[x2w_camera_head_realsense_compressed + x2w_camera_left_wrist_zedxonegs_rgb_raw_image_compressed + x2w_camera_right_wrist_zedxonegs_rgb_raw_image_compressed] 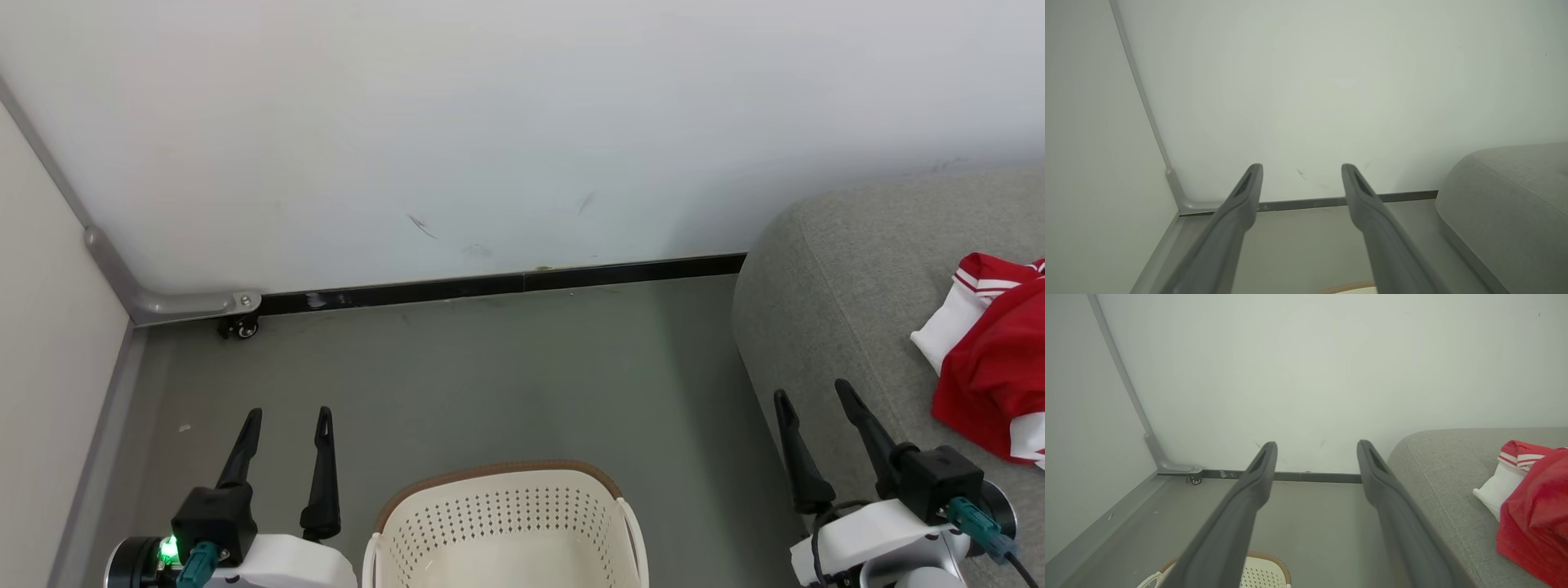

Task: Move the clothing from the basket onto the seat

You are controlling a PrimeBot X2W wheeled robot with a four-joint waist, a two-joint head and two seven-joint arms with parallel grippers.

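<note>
Clothing [994, 367] lies bunched on the seat [824, 278] at our right, red and white, well apart from the basket [506, 510]. We note the basket on the floor [506, 367] between our two arms, below the wall [490, 122]. Left gripper [290, 410] and right gripper [811, 388] hover with fingers spread, holding nothing. The right one hangs by the seat's near edge.

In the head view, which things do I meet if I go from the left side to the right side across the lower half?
left gripper → basket → right gripper → clothing
</note>
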